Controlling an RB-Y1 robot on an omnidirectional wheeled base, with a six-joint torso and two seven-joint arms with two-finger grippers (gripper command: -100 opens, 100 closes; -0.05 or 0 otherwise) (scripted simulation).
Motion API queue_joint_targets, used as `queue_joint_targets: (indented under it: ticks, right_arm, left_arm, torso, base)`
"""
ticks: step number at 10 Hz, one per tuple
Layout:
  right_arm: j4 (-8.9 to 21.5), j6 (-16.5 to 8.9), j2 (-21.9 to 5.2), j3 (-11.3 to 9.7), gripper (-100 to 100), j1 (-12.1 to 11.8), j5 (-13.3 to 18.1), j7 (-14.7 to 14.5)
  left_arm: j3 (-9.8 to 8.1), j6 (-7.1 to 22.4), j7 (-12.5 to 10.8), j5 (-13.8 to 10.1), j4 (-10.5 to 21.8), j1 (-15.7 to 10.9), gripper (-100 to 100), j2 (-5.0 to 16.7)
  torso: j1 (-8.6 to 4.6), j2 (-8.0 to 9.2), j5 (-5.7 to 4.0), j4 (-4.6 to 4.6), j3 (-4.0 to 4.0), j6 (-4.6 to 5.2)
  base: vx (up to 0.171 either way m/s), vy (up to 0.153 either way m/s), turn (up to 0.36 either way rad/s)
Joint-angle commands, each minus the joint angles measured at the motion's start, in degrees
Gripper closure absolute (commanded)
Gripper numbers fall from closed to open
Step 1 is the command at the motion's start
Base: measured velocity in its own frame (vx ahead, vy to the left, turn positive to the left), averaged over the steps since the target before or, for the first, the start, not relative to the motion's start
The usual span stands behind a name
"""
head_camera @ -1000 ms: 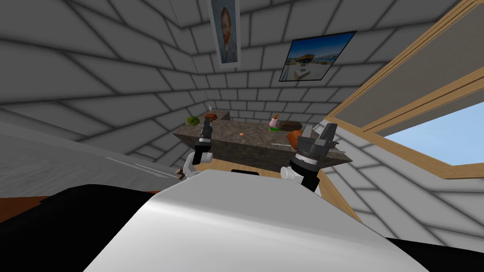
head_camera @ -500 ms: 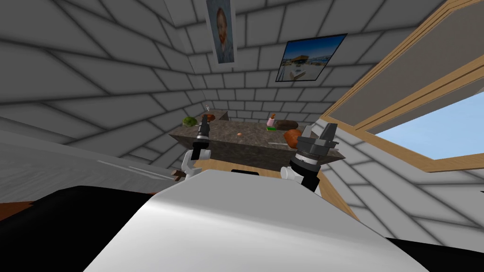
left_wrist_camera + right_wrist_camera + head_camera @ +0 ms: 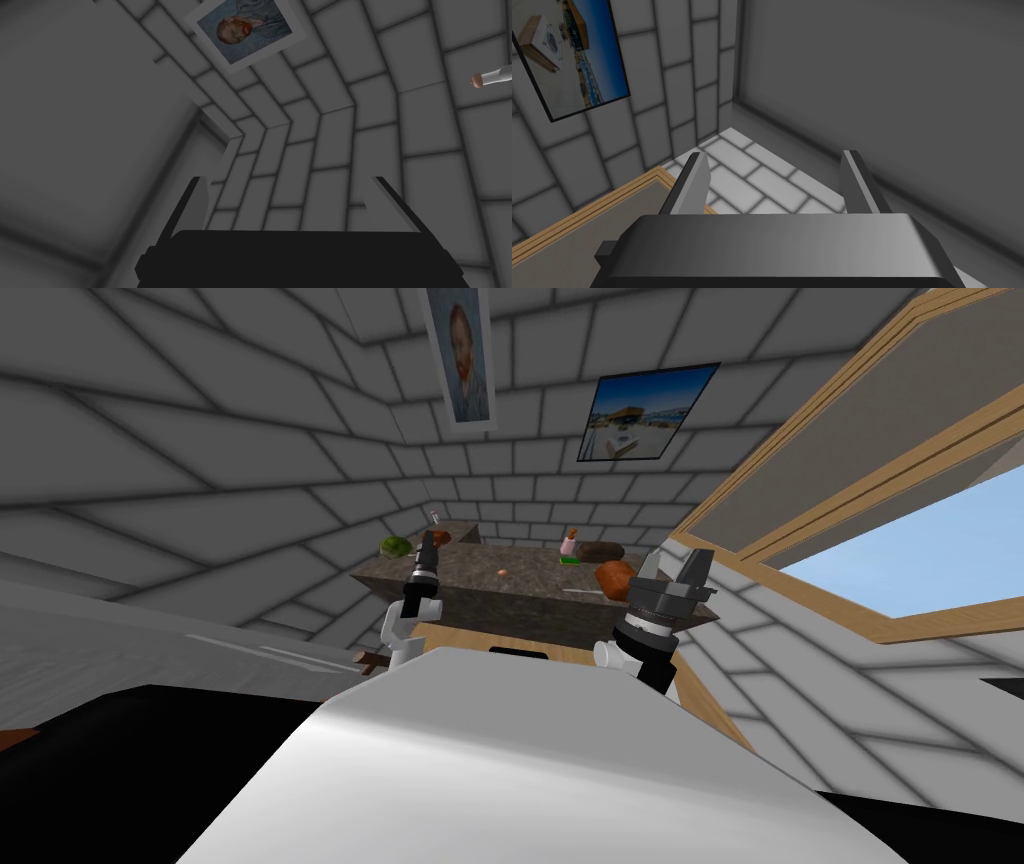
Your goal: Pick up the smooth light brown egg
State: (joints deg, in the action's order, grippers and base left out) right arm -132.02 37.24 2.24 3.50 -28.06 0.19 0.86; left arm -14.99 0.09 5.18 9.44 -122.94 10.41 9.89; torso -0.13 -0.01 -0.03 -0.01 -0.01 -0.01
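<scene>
Two grippers are held up in front of the robot, both empty. From the head camera, the left gripper (image 3: pixel 429 540) points up and away over the 9 o'clock end of the desk (image 3: pixel 520 600). Its own wrist camera gives the plainer reading, with the fingers (image 3: pixel 200 199) standing well apart. The right gripper (image 3: pixel 675 566) is near the desk's 3 o'clock corner, and its wrist camera likewise shows its fingers (image 3: pixel 696 182) spread wide.

The head camera is the one that takes in the desk top, a dark speckled slab. The small light brown egg (image 3: pixel 502 571) lies alone near the middle, well apart from both grippers.

- **9 o'clock of the egg:** bare desk top runs toward the left gripper, with a green round thing (image 3: pixel 392 547) beyond it at the far corner.
- **3 o'clock:** a reddish-brown lump (image 3: pixel 614 576) and a thin pale utensil (image 3: pixel 580 589) lie between the egg and the right gripper.
- **1 to 2 o'clock:** a pink bottle (image 3: pixel 569 544) stands beside a dark brown loaf-like thing (image 3: pixel 601 551).
</scene>
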Motion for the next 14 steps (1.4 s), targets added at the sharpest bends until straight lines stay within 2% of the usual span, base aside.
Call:
queue_joint_targets:
  ticks: [1, 2, 3, 4, 5, 6, 7, 12, 13, 14]
  right_arm:
    - [0.0, 0.0, 0.0, 0.0, 0, 0.0, 0.0, 0.0]
    - [0.0, 0.0, 0.0, 0.0, 0, 0.0, 0.0, 0.0]
    - [0.0, 0.0, 0.0, 0.0, 0, 0.0, 0.0, 0.0]
    - [0.0, 0.0, 0.0, 0.0, 0, 0.0, 0.0, 0.0]
    - [0.0, 0.0, 0.0, 0.0, 0, 0.0, 0.0, 0.0]
    - [0.0, 0.0, 0.0, 0.0, 0, 0.0, 0.0, 0.0]
    - [0.0, 0.0, 0.0, 0.0, 0, 0.0, 0.0, 0.0]
    - [0.0, 0.0, 0.0, 0.0, 0, 0.0, 0.0, 0.0]
    - [0.0, 0.0, 0.0, 0.0, 0, 0.0, 0.0, 0.0]
    - [0.0, 0.0, 0.0, 0.0, 0, 0.0, 0.0, 0.0]
  left_arm:
    - [-1.30, 2.9, 0.1, 0.3, 0.3, -1.4, -100, -0.2]
    - [-1.30, 4.4, 0.1, 0.3, 0.3, -1.4, -100, -0.2]
    - [-2.39, 6.1, 0.0, 0.4, 0.9, -2.8, -100, -0.3]
    - [-2.39, 7.6, 0.0, 0.4, 0.9, -2.8, -100, -0.3]
    - [-3.34, 9.3, -0.2, 0.5, 1.6, -4.1, -100, -0.4]
    - [-3.34, 10.8, -0.2, 0.5, 1.6, -4.1, -100, -0.4]
    - [-4.13, 12.7, -0.4, 0.6, 2.3, -5.4, -100, -0.5]
    - [-5.19, 20.6, -1.0, 0.6, 4.0, -8.0, -100, -0.8]
    - [-5.46, 22.3, -1.4, 0.6, 5.0, -9.3, -100, -0.9]
    - [-5.46, 23.9, -1.4, 0.6, 5.0, -9.3, -100, -0.9]
  torso:
    - [0.00, 0.00, 0.00, 0.00, 0.00, 0.00]
    - [-0.02, 0.00, 0.00, 0.00, 0.00, 0.01]
    - [0.00, -0.01, 0.00, 0.00, -0.01, 0.00]
    - [-0.01, -0.03, 0.00, -0.01, -0.02, 0.00]
    - [0.02, -0.02, 0.00, -0.01, -0.01, 0.00]
    - [-0.02, -0.04, 0.00, -0.01, -0.02, 0.01]
    - [0.00, -0.03, 0.00, -0.01, -0.02, 0.00]
    - [-0.04, -0.07, -0.01, -0.02, -0.04, 0.00]
    - [-0.02, -0.07, -0.01, -0.02, -0.04, -0.01]
    - [-0.05, -0.09, -0.01, -0.02, -0.05, 0.00]
  base:
    - [0.002, -0.043, -0.047]
    - [0.008, -0.034, -0.025]
    - [0.014, -0.039, -0.037]
    - [0.009, -0.033, -0.023]
    - [0.012, -0.041, -0.038]
    - [0.012, -0.037, -0.025]
    - [0.017, -0.042, -0.038]
    - [0.019, -0.043, -0.020]
    - [0.028, -0.049, -0.017]
    - [0.023, -0.045, -0.013]
